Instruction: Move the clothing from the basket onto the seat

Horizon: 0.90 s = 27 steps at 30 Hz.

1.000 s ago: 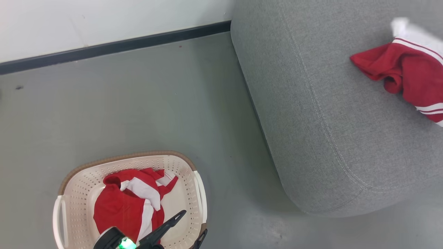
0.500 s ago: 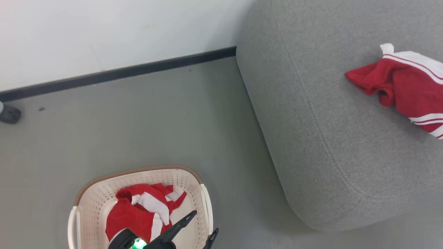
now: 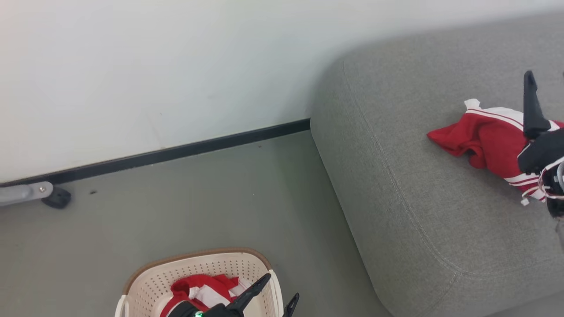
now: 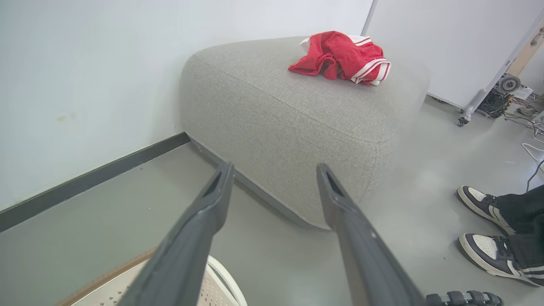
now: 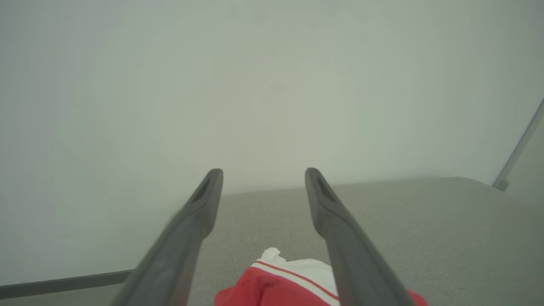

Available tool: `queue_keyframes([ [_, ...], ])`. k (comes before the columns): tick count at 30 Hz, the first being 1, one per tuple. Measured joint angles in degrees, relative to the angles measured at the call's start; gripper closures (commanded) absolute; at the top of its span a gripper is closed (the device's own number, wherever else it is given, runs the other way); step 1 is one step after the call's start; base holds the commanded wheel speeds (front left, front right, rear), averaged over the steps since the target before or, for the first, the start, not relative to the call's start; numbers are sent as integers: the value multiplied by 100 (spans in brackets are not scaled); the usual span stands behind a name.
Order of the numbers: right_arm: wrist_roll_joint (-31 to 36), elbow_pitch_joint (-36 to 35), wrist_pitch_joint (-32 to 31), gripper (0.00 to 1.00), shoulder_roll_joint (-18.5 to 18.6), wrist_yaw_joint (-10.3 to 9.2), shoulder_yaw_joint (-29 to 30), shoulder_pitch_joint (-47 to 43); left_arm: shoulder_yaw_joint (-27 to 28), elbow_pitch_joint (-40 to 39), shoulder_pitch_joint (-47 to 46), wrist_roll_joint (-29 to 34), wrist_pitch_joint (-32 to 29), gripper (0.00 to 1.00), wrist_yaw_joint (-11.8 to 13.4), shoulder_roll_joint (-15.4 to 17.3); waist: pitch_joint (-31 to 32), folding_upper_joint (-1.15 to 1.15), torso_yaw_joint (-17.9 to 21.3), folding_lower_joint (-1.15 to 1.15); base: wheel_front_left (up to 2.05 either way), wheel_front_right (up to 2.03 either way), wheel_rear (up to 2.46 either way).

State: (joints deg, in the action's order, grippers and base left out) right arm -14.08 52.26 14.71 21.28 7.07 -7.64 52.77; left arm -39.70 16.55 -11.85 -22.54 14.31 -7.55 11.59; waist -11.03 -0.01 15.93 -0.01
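Observation:
The cream basket (image 3: 194, 259) stands on the floor at the head view's bottom edge, with red-and-white clothing (image 3: 200, 285) lying in it. My left gripper (image 3: 283, 285) hovers over the basket's right rim, open and holding nothing; its wrist view has the left gripper (image 4: 274, 168) pointing toward the grey seat (image 4: 297, 110). A second red garment (image 3: 480, 136) lies on the seat (image 3: 418, 198). Just above that garment (image 5: 297, 280) is my right gripper (image 5: 263, 172), open and empty, and the right gripper (image 3: 545, 74) shows at the head view's right edge.
A white wall with a black skirting board (image 3: 176, 152) runs behind the floor. A grey stand foot with a caster (image 3: 44, 193) sits at the left. A person's shoes (image 4: 484, 204) stand to the right of the seat, near a wheeled white panel (image 4: 467, 114) and cables.
The head camera has tilted up, so the basket sits lower in the picture. My right gripper has come into the head view over the garment on the seat. Both grippers stay open.

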Motion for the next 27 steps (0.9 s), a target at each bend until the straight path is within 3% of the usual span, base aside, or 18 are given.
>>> queue_keyframes([
  [16, -739, -2521, -1, 0, -20, 0, -694, -2627, 644, 260, 399, -248, 0, 0, 0, -454, 1114, 0, -499, 0, 0, 0, 0],
  [27, -813, -3389, -1, 0, -220, 0, -581, -3740, 1206, 297, 405, -155, 0, 0, 154, -488, 1397, 1, -1106, 1, 0, 0, 0],
])
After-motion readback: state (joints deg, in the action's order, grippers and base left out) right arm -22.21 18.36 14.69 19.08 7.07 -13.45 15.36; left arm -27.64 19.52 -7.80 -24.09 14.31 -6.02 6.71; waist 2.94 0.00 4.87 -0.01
